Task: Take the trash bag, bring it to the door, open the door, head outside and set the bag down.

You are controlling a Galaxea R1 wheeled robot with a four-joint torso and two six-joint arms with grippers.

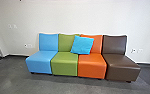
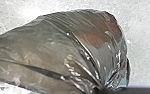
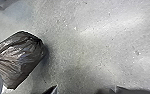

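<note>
The left tool (image 2: 102,89) grips the crinkled, glossy bag (image 2: 63,47) by its gathered plastic; whether the right tool (image 3: 85,90) is open, I cannot tell. At twelve o'clock, smooth seats (image 1: 92,65) bear a squarish cushion (image 1: 82,45).

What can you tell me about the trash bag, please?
The bag is dark, glossy and wrinkled, apparently thin plastic, partly see-through: a reddish-brown patch and a little light blue show through it. It looks filled and bulging, and its folds draw together to a gathered spot next to something black. The right wrist view has it against the grey floor, with a shadow beside it. I can't tell exactly what grips it, or whether it hangs clear of the floor.
</note>
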